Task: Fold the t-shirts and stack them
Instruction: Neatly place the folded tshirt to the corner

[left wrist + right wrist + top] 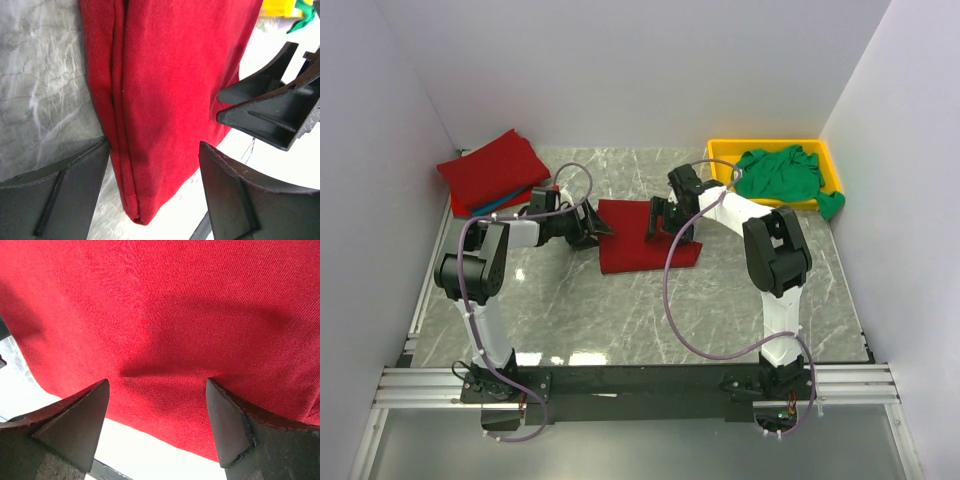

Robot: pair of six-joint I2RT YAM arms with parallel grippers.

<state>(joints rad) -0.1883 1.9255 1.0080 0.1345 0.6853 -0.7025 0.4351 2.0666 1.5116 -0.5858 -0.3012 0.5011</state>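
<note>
Both arms bend inward, wrists angled down, facing each other; the left claw (590,228) and right claw (660,222) gape wide.

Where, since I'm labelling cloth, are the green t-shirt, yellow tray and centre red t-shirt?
green t-shirt (782,172), top view, middle of bunched cloth
yellow tray (770,143), top view, back rim
centre red t-shirt (625,242), top view, middle of folded cloth

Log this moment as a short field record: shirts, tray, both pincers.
centre: dark red folded cloth t-shirt, flat on table
back left: pile of folded dark red t-shirts, a blue edge beneath
tray: shallow yellow plastic tray, back right
in tray: crumpled bright green t-shirt, spilling over the rim
left pincer: open, over the centre shirt's edge
right pincer: open, over the same shirt
</note>
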